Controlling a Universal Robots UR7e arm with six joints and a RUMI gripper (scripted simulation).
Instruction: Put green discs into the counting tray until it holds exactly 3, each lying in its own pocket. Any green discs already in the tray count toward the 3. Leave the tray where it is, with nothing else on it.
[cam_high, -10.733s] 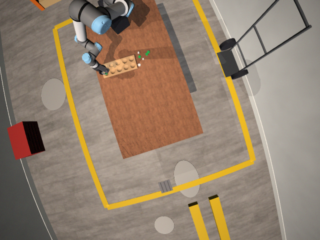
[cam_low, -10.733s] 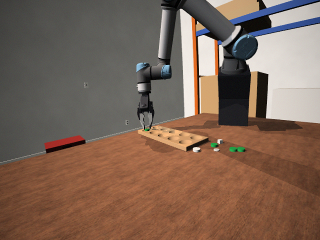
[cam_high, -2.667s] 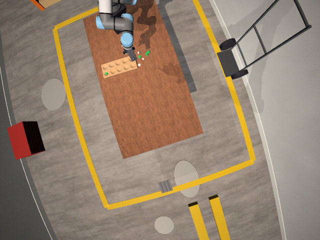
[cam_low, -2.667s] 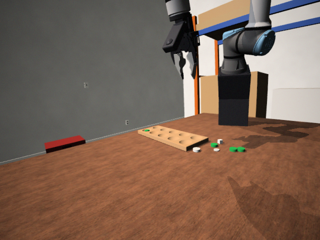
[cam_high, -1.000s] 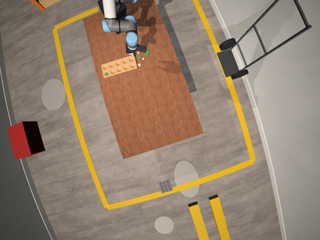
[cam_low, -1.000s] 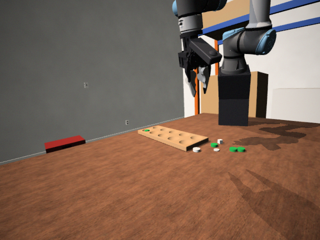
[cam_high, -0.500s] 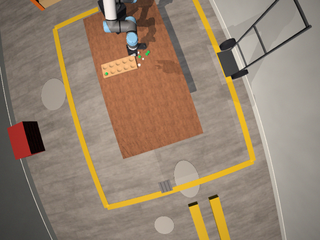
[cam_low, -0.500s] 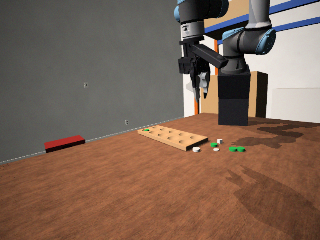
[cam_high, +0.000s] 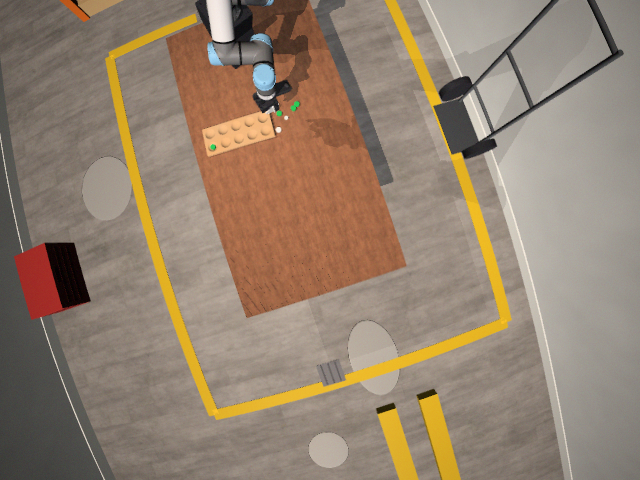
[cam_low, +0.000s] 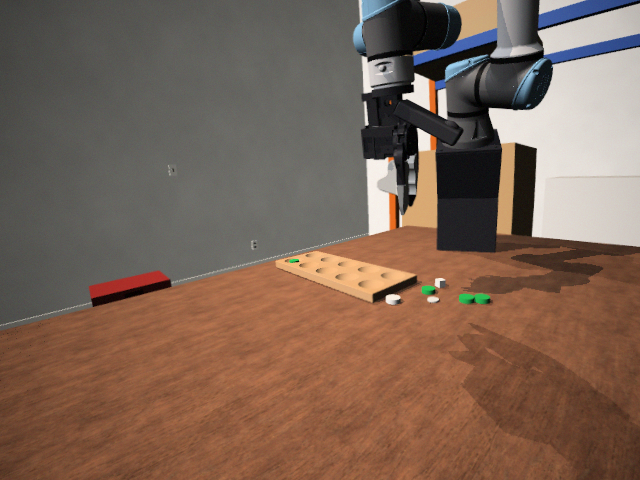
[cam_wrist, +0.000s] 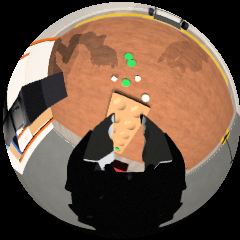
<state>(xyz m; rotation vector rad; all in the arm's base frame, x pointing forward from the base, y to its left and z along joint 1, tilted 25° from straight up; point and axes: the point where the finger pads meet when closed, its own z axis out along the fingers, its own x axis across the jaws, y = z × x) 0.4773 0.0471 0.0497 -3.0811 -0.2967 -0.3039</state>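
Wood-grained tabletop (cam_high: 305, 206) (cam_low: 258, 387) (cam_wrist: 170, 105); smooth, wood-coloured tray (cam_high: 231, 148) (cam_low: 336, 281) (cam_wrist: 111, 104).

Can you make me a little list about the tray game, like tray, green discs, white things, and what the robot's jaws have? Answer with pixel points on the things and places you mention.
tray: tan (cam_high: 231, 132) (cam_low: 356, 283) (cam_wrist: 128, 111), on the table
disc in tray: one green (cam_high: 212, 147) (cam_low: 293, 260) (cam_wrist: 117, 149), in a corner pocket
green discs outside: three, two close together
white things outside: two round, one cube (cam_low: 439, 282) (cam_wrist: 114, 78)
jaws: part open (cam_high: 269, 110) (cam_low: 405, 206) (cam_wrist: 128, 120), nothing between them, above the table
discs still needed: two
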